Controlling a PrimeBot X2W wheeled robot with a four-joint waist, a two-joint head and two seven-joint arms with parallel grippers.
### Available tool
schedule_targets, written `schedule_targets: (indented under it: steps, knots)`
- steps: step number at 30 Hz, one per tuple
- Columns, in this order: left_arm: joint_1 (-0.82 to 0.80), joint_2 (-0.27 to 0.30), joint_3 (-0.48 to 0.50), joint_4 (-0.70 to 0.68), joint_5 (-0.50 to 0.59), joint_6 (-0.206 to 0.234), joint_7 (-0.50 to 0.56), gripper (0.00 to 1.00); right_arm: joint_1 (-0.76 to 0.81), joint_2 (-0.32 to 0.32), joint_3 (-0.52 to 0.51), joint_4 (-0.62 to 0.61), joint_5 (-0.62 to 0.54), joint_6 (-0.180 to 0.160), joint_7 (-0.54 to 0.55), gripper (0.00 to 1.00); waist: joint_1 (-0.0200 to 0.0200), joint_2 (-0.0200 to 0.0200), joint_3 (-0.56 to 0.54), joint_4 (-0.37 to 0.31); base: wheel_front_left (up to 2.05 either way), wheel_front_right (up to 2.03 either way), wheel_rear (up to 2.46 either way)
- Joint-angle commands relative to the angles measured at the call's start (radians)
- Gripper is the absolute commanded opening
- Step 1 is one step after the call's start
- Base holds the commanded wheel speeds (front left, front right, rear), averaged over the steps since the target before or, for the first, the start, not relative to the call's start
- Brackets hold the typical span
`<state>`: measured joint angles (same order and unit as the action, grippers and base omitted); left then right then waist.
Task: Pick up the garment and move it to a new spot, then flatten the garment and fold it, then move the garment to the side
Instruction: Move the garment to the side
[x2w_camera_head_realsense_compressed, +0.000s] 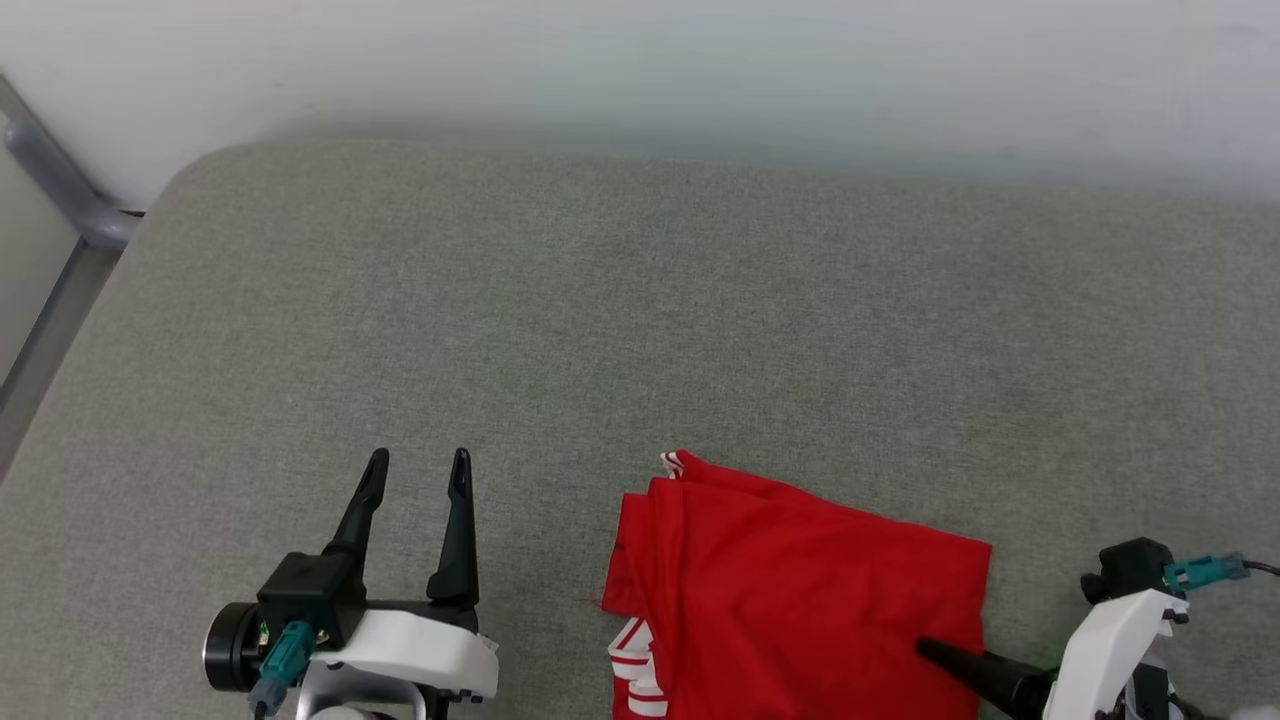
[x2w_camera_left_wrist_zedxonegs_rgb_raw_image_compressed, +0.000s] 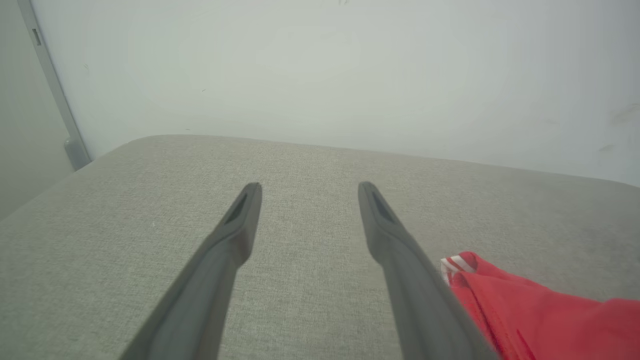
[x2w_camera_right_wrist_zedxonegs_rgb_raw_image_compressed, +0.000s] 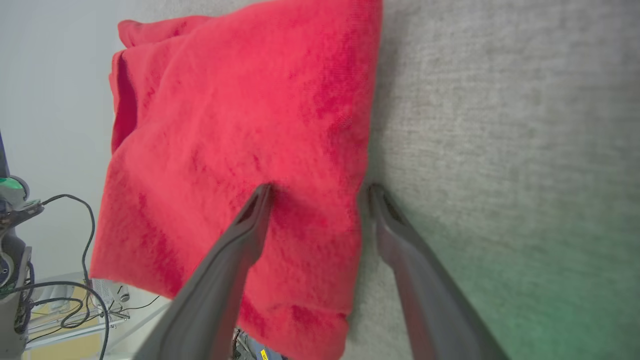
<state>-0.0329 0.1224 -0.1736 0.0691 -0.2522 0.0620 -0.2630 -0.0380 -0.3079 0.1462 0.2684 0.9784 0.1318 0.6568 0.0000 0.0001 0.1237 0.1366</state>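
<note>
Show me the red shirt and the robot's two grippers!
garment (x2w_camera_head_realsense_compressed: 800, 590): head view, middle of the folded red cloth.
left gripper (x2w_camera_head_realsense_compressed: 420, 460): head view, midway between its open fingertips.
right gripper (x2w_camera_right_wrist_zedxonegs_rgb_raw_image_compressed: 320, 189): right wrist view, midway between its fingertips, at the garment's edge.

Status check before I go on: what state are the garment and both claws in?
garment: folded, lying on the grey pad.
left claw: open, empty, beside the garment and apart from it.
right claw: open, straddling the garment's edge, one finger over the fabric, the other just off it.
</note>
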Motion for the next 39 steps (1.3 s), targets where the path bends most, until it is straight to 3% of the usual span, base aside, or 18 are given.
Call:
schedule_targets:
  steps: [1, 4, 5, 7, 14, 20, 30, 39]
  knots:
    - [-0.023, -0.004, 0.004, 0.0, 0.009, -0.006, -0.002, 1.0, -0.007, -0.001, 0.023, 0.043, 0.008, -0.002, 0.028, 1.0, 0.0, -0.0001, 0.025, 0.016, 0.0, 0.0, 0.0]
    - [-0.033, -0.013, 0.007, 0.007, 0.017, -0.012, -0.002, 1.0, -0.019, -0.001, 0.042, 0.075, 0.027, -0.004, 0.047, 1.0, 0.0, -0.0001, 0.036, 0.024, 0.0, 0.0, 0.0]
    - [-0.035, -0.016, 0.008, 0.008, 0.02, -0.014, -0.002, 1.0, -0.023, -0.003, 0.047, 0.081, 0.029, -0.004, 0.049, 0.47, 0.0, -0.0001, 0.038, 0.025, 0.0, 0.0, 0.0]
    - [-0.038, -0.021, 0.012, 0.011, 0.023, -0.017, -0.002, 1.0, -0.029, -0.008, 0.06, 0.089, 0.029, -0.004, 0.05, 0.01, 0.0, -0.0001, 0.037, 0.025, 0.0, 0.0, 0.0]
    - [-0.006, -0.031, 0.036, 0.037, 0.025, -0.025, -0.002, 1.0, -0.066, -0.025, 0.097, 0.037, 0.024, -0.002, 0.014, 0.0, 0.0, -0.0001, -0.014, 0.003, 0.0, 0.0, 0.0]
    - [0.029, -0.022, 0.053, 0.029, 0.047, -0.028, -0.002, 1.0, -0.096, -0.075, 0.12, -0.01, -0.085, -0.002, -0.04, 0.0, 0.0, -0.0001, -0.069, -0.064, 0.0, 0.0, 0.0]
    - [0.038, -0.005, 0.04, -0.007, 0.088, -0.043, -0.002, 1.0, -0.113, -0.115, 0.033, 0.011, -0.328, -0.002, -0.011, 0.0, 0.0, -0.0001, -0.064, -0.272, 0.0, 0.0, 0.0]
    - [-0.003, 0.004, 0.021, -0.024, 0.11, -0.049, -0.002, 1.0, -0.208, -0.098, -0.018, 0.057, -0.403, -0.002, -0.017, 0.0, 0.0, -0.0001, 0.001, -0.466, 0.0, 0.0, 0.0]
